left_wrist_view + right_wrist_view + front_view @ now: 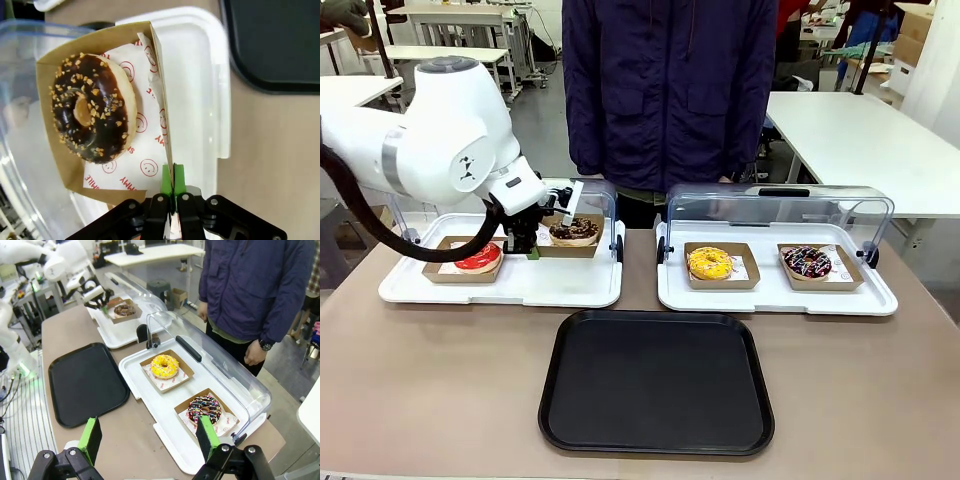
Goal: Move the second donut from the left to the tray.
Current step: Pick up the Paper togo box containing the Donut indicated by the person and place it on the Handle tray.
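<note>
With our left hand (173,192) clamped on the chocolate donut's (92,107) cardboard box (159,80), the black tray (658,385) lies toward five o'clock; our right hand (150,440) hangs released.

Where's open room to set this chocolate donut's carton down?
The black tray is bare across its whole floor, just in front of both white display trays. The left display tray is crowded: the red donut, the chocolate donut in its carton, and the left gripper pinching the carton's wall.

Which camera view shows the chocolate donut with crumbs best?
The left wrist view: the chocolate donut appears close, from above, crumbs clear. The front view shows it small beside the left gripper; the right wrist view, tiny and far.
</note>
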Motion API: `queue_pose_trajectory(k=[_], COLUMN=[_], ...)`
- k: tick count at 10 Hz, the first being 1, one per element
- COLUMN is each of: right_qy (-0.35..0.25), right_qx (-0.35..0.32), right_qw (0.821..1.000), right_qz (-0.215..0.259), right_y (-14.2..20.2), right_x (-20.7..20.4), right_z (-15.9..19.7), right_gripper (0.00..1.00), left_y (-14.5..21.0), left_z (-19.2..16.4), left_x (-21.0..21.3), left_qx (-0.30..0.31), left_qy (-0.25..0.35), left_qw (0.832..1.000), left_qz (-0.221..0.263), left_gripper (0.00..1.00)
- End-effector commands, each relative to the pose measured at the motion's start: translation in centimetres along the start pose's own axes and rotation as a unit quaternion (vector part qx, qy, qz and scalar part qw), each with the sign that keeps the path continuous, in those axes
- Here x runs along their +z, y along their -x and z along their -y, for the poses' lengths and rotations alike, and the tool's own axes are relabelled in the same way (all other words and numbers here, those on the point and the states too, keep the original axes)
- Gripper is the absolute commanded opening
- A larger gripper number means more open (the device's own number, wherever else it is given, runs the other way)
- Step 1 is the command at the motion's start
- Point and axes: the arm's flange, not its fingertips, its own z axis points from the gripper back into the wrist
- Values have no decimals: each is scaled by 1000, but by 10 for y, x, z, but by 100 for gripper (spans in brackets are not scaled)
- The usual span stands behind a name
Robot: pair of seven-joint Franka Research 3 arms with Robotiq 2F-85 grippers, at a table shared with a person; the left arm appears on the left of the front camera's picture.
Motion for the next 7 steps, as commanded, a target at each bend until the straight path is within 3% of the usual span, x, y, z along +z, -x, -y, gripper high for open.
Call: queue_pose_trajectory(k=[1, 4, 7], right_qy=[0, 0, 0], right_qx=[12, 12, 12], right_qw=[1000, 1000, 1000], right_qz=[15, 15, 15], right_y=[-2, -2, -2], right_x=[-1, -1, -1], right_z=[1, 1, 1], right_gripper=[100, 100, 100], left_y=[-4, -24, -63], left_z=[36, 95, 132], left_x=[25, 48, 43], left_qx=[25, 60, 59], left_qy=[-12, -15, -15], left_qw=[1000, 998, 998], left_qz=[-1, 20, 27], left_gripper=[2, 2, 2])
